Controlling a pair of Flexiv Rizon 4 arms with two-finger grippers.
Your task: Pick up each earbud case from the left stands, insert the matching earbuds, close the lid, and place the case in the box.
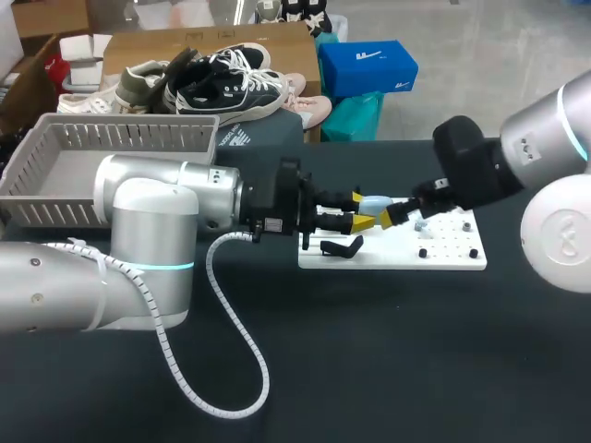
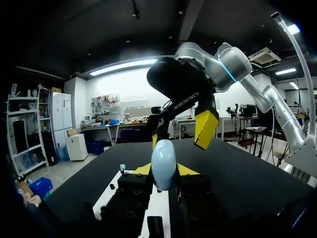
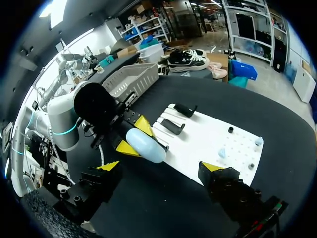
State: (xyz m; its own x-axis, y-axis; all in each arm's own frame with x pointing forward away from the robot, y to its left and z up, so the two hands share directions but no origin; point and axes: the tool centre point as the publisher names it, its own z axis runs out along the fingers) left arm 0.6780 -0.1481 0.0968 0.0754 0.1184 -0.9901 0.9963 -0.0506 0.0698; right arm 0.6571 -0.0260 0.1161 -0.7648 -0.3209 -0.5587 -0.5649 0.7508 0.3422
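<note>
Above the middle of the table, we hold the pale blue earbud case [image 2: 163,164] in our left pincer [image 2: 164,171]. Its two yellow tips press on the case from both sides, so the pincer is closed on it with only a small gap, as wide as the case. The case is smooth and round like an egg, it lies on its side between the tips, and its lid looks closed. It hangs in the air over the white board [image 1: 388,256], near the end where the black stands [image 3: 174,127] sit. Our right pincer [image 3: 161,166] comes in from the other side and faces the left one. Its fingers are spread wide and hold nothing. In the right wrist view the case is just ahead of this open pincer, in line with the gap between its tips. In the head view one yellow tip of the right pincer is right beside the end of the case, and we cannot tell if it touches. At the other end of the board lie two small pale blue bits [image 3: 222,152] and some little black pegs [image 3: 231,130], too small for us to say more. The grey basket [image 1: 55,148] stands at the back behind our left arm, well apart from the case.
</note>
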